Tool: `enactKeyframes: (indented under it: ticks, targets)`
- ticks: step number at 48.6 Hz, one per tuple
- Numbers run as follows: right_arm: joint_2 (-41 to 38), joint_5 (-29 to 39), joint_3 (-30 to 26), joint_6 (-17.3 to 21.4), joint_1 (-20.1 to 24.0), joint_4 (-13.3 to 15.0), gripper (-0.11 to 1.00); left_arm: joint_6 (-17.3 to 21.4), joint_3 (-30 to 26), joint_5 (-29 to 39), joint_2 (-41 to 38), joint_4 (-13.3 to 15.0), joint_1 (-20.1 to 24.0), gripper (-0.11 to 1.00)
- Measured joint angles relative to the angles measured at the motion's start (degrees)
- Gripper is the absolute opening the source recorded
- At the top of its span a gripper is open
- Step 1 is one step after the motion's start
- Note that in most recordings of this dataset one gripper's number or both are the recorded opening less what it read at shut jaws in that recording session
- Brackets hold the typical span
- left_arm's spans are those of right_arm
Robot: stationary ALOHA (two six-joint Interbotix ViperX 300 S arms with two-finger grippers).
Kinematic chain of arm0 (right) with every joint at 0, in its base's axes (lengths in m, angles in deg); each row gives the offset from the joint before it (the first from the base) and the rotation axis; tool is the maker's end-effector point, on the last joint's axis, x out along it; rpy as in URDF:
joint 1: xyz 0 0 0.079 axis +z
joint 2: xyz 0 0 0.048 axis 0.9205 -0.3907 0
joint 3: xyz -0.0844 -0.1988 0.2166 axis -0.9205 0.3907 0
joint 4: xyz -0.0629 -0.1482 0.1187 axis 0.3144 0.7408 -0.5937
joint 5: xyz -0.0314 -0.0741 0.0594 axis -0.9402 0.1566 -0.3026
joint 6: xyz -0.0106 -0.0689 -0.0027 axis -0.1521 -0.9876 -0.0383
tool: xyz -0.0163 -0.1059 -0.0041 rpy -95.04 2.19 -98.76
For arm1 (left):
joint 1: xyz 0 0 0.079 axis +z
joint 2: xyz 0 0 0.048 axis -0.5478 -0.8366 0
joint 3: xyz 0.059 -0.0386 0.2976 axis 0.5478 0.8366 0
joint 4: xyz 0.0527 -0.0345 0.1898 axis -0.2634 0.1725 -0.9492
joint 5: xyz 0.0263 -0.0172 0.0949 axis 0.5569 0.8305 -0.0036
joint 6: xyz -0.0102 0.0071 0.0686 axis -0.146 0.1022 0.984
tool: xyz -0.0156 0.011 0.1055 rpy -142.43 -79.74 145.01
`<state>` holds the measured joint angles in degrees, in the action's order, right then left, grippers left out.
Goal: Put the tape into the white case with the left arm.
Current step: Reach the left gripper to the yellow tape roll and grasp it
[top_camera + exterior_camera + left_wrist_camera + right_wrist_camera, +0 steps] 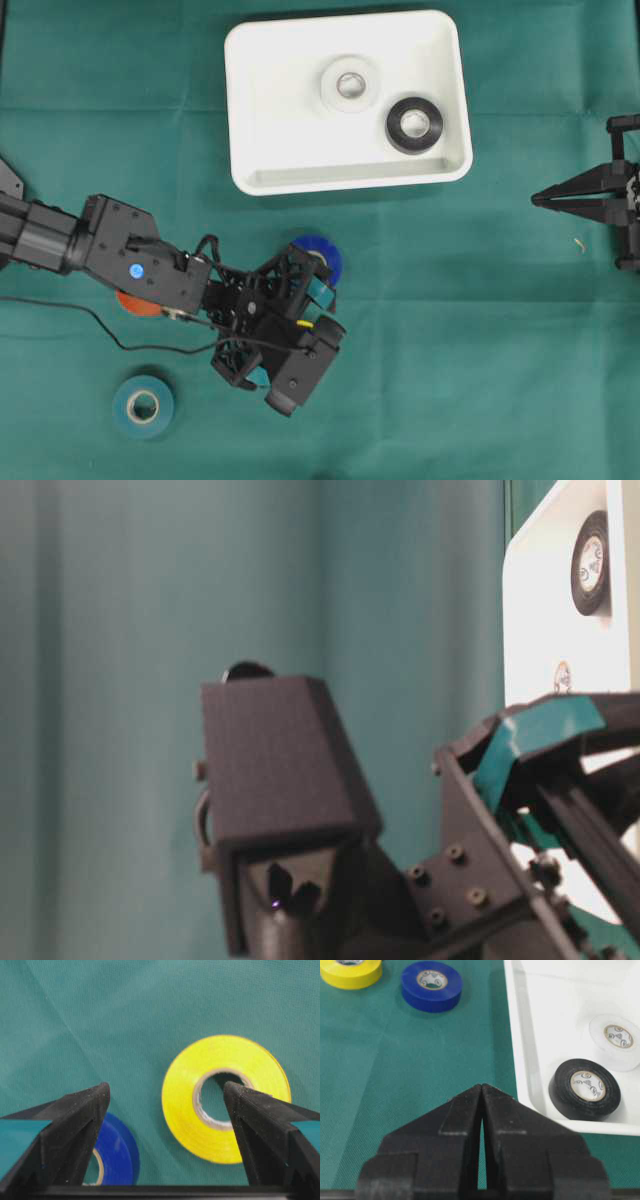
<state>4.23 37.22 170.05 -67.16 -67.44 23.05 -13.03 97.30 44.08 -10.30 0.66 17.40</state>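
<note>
Six tape rolls: two inside white case, four on worktop; left end effector spread wide over yellow roll, right end effector pressed together

Left arm angled down, fingers spread wide; right gripper closed

In the overhead view the black left arm's gripper is covering the round yellow tape roll almost entirely and part of the round blue tape roll, while the arm is hiding most of a round orange tape roll. The left wrist view's bottom edge is cutting off the blue roll. The table-level view is showing a large part of the shallow white plastic case.
</note>
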Motion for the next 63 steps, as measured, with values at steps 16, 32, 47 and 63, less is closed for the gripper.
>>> enactKeyframes:
  ticks: [16,32,47,63]
  targets:
    - [0.0,0.0,0.4,1.3,0.0,0.0,-0.09,1.8,-2.1,0.0,-3.7,0.1,0.2,0.96]
    - [0.1,-0.1,0.5,1.3,0.0,0.0,-0.09,3.2,-2.3,1.2,-5.1,0.0,1.1,0.95]
    - [0.1,-0.1,0.7,1.3,0.0,0.0,-0.09,4.0,-1.8,3.0,-5.1,0.0,1.9,0.81]
    - [0.1,0.0,0.7,1.3,0.0,0.0,-0.09,4.2,-1.8,3.2,-5.1,0.0,1.8,0.25]
